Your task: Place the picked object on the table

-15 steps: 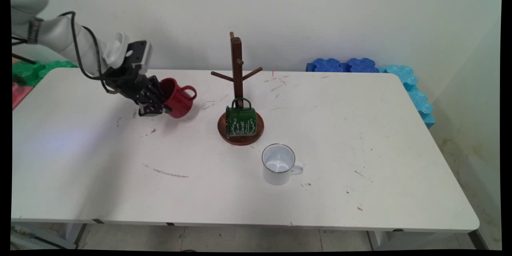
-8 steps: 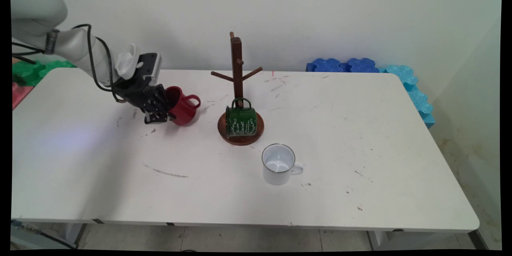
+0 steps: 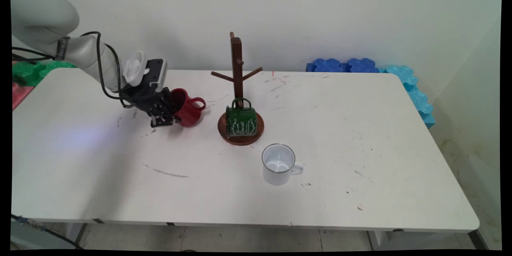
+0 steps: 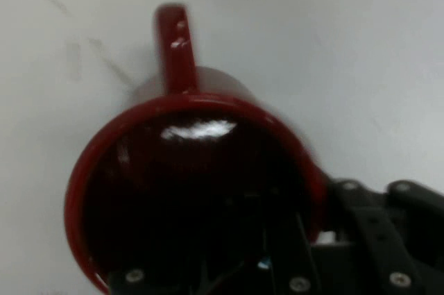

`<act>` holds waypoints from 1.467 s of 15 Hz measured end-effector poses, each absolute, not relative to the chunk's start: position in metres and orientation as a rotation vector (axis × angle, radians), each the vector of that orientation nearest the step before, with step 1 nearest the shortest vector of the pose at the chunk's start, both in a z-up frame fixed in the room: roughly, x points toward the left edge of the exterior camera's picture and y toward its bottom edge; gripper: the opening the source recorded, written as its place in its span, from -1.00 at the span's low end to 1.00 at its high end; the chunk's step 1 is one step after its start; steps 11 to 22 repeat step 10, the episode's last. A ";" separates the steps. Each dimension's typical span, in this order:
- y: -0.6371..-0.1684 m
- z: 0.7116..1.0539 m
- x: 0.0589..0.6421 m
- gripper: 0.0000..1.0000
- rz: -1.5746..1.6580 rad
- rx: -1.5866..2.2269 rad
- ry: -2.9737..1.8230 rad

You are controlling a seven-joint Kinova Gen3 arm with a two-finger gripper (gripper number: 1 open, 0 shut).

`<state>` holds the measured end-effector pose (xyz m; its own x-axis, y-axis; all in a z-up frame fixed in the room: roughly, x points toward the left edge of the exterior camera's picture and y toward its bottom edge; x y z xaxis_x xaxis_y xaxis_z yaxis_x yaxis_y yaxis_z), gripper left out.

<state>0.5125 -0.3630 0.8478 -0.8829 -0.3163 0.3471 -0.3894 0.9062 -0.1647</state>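
Hand view: the glossy red ceramic mug point(image 4: 198, 191) fills the picture, its lower rim cut off at the bottom edge. Black two-finger gripper point(image 3: 168, 113) pinches the mug's point(image 3: 188, 110) wall, one finger inside, one outside; mug tilted, low over the white table point(image 3: 200, 184), left of the wooden peg stand point(image 3: 237, 72) bearing a green enamel mug point(image 3: 241, 121)

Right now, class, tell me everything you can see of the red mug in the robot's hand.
The glossy red mug looks ceramic, with a dark red inside and one loop handle. It is tipped on its side, mouth toward the black two-finger hand, handle pointing up and toward the round-based wooden mug stand. The hand grips its rim, one finger inside the mouth and one outside. It hangs just above the white table, left of the stand and apart from it.
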 end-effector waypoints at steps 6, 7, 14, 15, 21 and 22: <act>-0.370 0.850 0.509 1.00 0.340 0.504 -2.759; -0.370 0.850 0.509 1.00 0.342 0.504 -2.758; -0.372 0.852 0.508 1.00 0.346 0.498 -2.756; -0.372 0.852 0.508 1.00 0.346 0.498 -2.756; -0.372 0.852 0.508 1.00 0.346 0.498 -2.756; -0.372 0.852 0.508 1.00 0.346 0.498 -2.756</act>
